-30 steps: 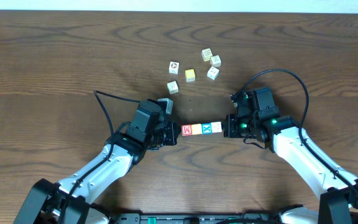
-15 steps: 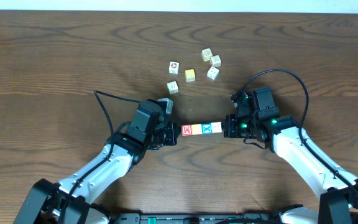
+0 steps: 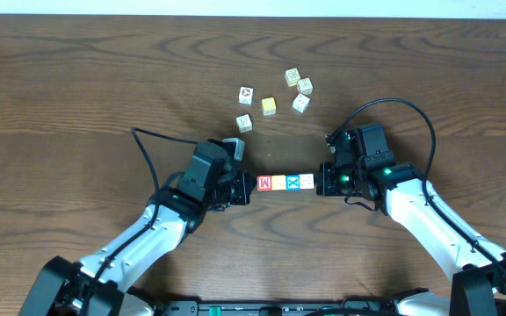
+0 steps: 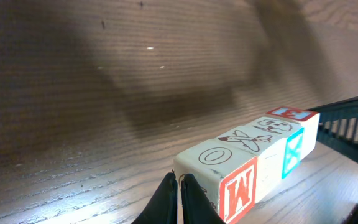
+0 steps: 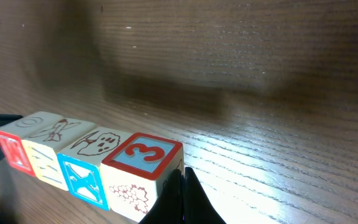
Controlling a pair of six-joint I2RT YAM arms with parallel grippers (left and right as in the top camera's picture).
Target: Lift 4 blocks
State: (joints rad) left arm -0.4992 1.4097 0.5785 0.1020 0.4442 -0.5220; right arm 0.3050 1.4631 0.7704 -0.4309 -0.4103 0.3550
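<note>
Item: table, dark wood, filling the frame. Left gripper and right gripper, each clenched on nothing, press closed tips inward on the ends of the four blocks, a face-to-face row at frame centre. Loose cubes lie well apart, upper centre. Risk: a slackened or misaligned push would probably buckle the row and drop the middle blocks.

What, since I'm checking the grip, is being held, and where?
The row of four blocks, squeezed end to end: left gripper pressed against the red-M end, right gripper against the opposite end.
</note>
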